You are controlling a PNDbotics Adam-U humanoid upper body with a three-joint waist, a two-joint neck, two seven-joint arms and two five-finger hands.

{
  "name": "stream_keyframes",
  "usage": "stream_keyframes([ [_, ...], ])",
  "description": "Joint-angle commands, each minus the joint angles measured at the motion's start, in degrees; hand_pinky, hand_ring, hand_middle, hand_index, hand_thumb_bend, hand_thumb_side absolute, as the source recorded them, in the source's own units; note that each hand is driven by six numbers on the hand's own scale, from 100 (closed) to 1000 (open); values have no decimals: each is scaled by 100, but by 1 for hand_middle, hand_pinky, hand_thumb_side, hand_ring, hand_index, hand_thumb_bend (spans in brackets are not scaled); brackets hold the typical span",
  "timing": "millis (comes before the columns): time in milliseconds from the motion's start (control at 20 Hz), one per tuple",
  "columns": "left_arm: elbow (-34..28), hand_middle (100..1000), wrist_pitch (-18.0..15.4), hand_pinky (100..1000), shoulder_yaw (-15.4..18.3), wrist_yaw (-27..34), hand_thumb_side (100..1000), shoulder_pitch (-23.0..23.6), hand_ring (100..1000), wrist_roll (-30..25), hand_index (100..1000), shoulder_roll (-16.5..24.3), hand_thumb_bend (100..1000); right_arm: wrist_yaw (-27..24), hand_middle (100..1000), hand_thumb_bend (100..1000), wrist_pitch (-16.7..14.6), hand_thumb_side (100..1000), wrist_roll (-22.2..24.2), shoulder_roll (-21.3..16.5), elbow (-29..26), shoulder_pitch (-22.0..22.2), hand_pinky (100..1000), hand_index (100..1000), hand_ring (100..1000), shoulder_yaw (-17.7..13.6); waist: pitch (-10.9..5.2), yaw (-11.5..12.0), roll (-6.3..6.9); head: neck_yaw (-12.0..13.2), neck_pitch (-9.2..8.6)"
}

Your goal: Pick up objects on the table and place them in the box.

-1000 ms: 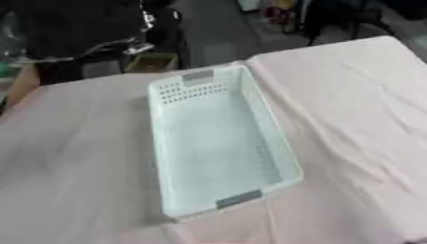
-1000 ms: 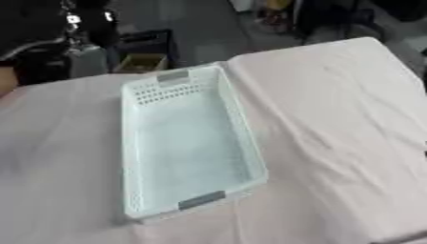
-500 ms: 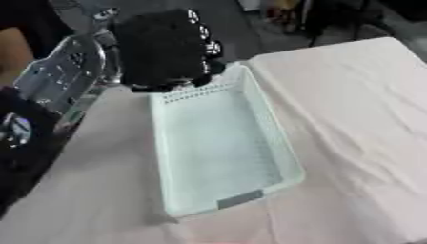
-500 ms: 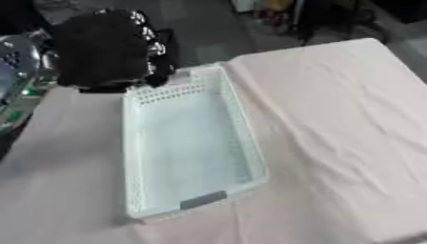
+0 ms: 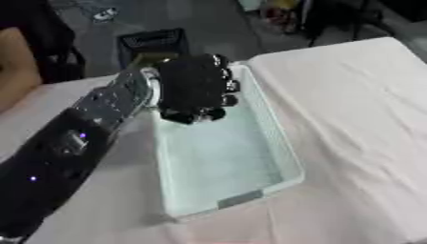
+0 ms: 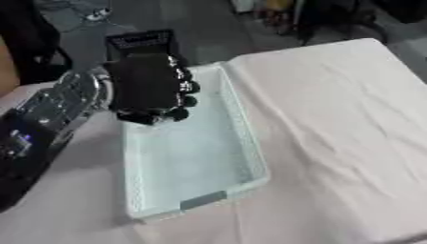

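Left eye view: the robot's left hand, black with a silver forearm, reaches in from the near left and hangs over the far end of the box, a pale mint plastic crate with a grey grip on its near wall. The back of the hand faces the camera and the fingers are curled downward and inward; whether anything lies inside that curl cannot be told, since the palm side is hidden. The inside of the box, so far as it shows below the hand, shows only its pale floor. The box lies lengthwise, slightly askew, on the counter, which is draped in a pale pink cloth with soft creases to the right of the box. Right eye view: the same arrangement, with the hand above the far left part of the box. Beyond the counter's far edge stands a small dark crate on a grey floor.
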Motion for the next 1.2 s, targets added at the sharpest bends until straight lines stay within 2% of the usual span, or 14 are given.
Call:
stream_keyframes([
  [50,225,886,-98,810,-23,-200,883,15,905,-122,956,0,1000,-17,466,100,-4,696,-7,-79,-46,-70,308,685,413,-35,-43,-4,-30,7,-81],
  [400,286,912,-128,826,-3,-59,1000,51,928,-87,967,13,1000,-9,466,100,-1,697,-10,-74,-48,-73,308,685,413,-39,-42,17,-32,0,-87],
  [750,71,910,-84,825,57,183,987,55,927,-117,964,97,1000,-4,466,100,0,697,-11,-78,-46,-75,308,685,413,-43,-43,39,-35,-6,-102],
  [850,-135,899,-8,816,169,468,970,127,912,-49,952,235,1000,1,466,100,4,697,-19,-83,-44,-70,308,685,413,-53,-41,57,-34,-21,-116],
  [950,-425,875,161,805,373,1171,939,290,882,130,929,463,1000,7,466,100,8,697,-28,-85,-41,-62,308,685,413,-65,-35,83,-32,-50,-130],
  [1050,-749,867,519,804,711,2372,868,553,868,293,916,754,1000,16,466,100,13,697,-37,-93,-36,-54,309,685,413,-79,-24,116,-33,-99,-150],
  [1100,-933,868,733,808,888,3066,901,672,873,283,922,905,1000,21,466,100,15,697,-43,-96,-35,-50,309,685,413,-87,-22,125,-32,-114,-155],
  [1150,-1110,853,948,781,1072,3677,835,779,844,231,895,1014,963,24,466,100,18,698,-51,-97,-33,-46,308,685,413,-97,-18,147,-33,-139,-161],
  [1200,-1318,853,1223,774,1354,4414,834,941,839,302,895,1152,905,28,466,100,23,697,-64,-99,-33,-41,308,685,413,-112,-15,177,-34,-169,-170],
])
